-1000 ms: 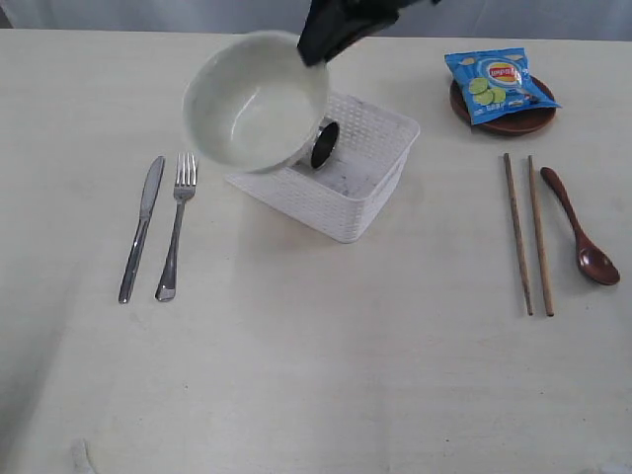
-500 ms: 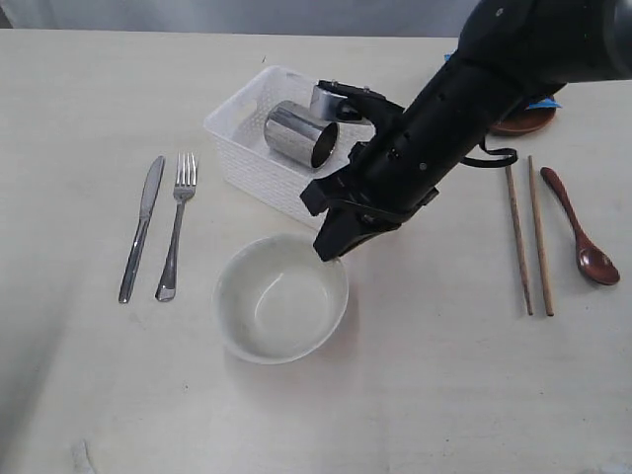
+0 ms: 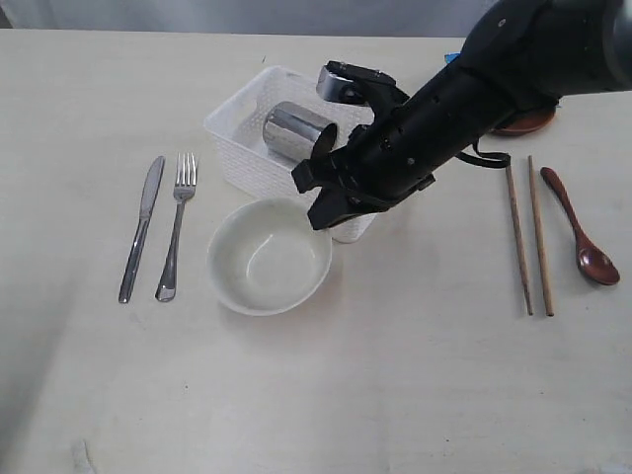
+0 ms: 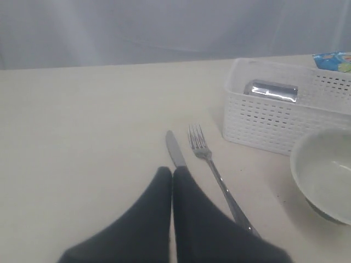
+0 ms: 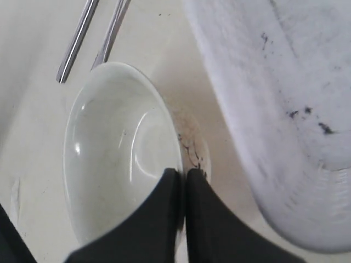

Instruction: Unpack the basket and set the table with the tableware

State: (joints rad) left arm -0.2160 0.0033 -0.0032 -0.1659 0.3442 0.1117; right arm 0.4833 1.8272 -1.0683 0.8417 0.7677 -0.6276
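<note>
The pale bowl (image 3: 269,259) is upright, low over the table (image 3: 326,395) just in front of the white basket (image 3: 249,163). My right gripper (image 3: 321,212) is shut on its rim, one finger inside and one outside (image 5: 182,174). A steel cup (image 3: 296,131) lies on its side in the basket. Knife (image 3: 141,229) and fork (image 3: 175,232) lie side by side at the left. Chopsticks (image 3: 526,232) and the wooden spoon (image 3: 581,237) lie at the right. In the left wrist view my left gripper (image 4: 172,171) is shut and empty over the knife (image 4: 175,149).
The brown plate (image 3: 518,122) at the back right is mostly hidden behind my right arm. A blue chip bag (image 4: 333,60) shows beyond the basket (image 4: 263,123). The basket wall (image 5: 285,109) stands close beside the bowl (image 5: 109,159).
The bowl came down from above the basket to low over the table in front of it, then moved a little back toward the basket with my right gripper. The left gripper has not moved.
</note>
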